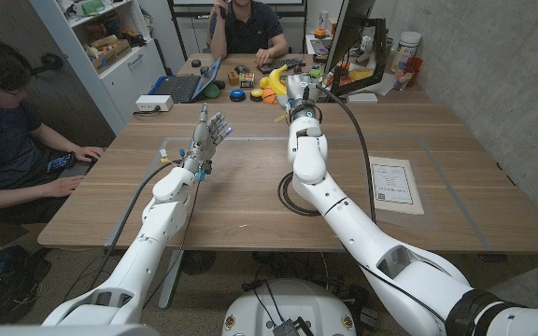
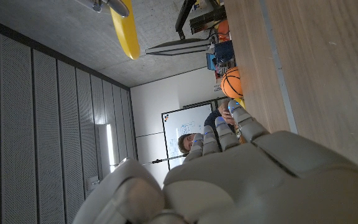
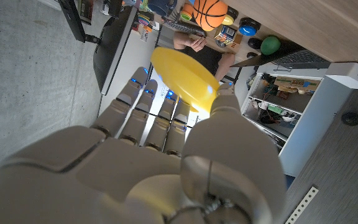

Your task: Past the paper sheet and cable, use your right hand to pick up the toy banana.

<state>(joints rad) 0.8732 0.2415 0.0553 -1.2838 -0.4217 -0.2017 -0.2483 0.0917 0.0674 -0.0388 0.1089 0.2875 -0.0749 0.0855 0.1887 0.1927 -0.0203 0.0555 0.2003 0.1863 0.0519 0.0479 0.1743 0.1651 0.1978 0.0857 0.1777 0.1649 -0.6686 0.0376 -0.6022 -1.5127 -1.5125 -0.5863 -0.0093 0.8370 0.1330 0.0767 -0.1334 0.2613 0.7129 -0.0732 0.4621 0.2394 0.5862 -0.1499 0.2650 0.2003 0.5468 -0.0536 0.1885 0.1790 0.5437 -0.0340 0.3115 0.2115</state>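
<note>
Our right hand [image 1: 299, 93] is raised at the far end of the wooden surface [image 1: 250, 196], toward twelve o'clock, and its fingers [image 3: 143, 99] are clamped on the curved yellow plastic toy banana [image 3: 184, 79] — thumb against one side, the rest behind it. In the left wrist view the banana [image 2: 124, 31] hangs clear of the wood. At about four o'clock from that hand lies the white printed paper sheet [image 1: 396, 185], and a black coiled cable [image 1: 286, 194] rests beside our forearm. Our left hand [image 1: 208, 135] stands upright, fingers apart, holding nothing. An orange toy basketball [image 3: 211, 10] sits at the far edge.
</note>
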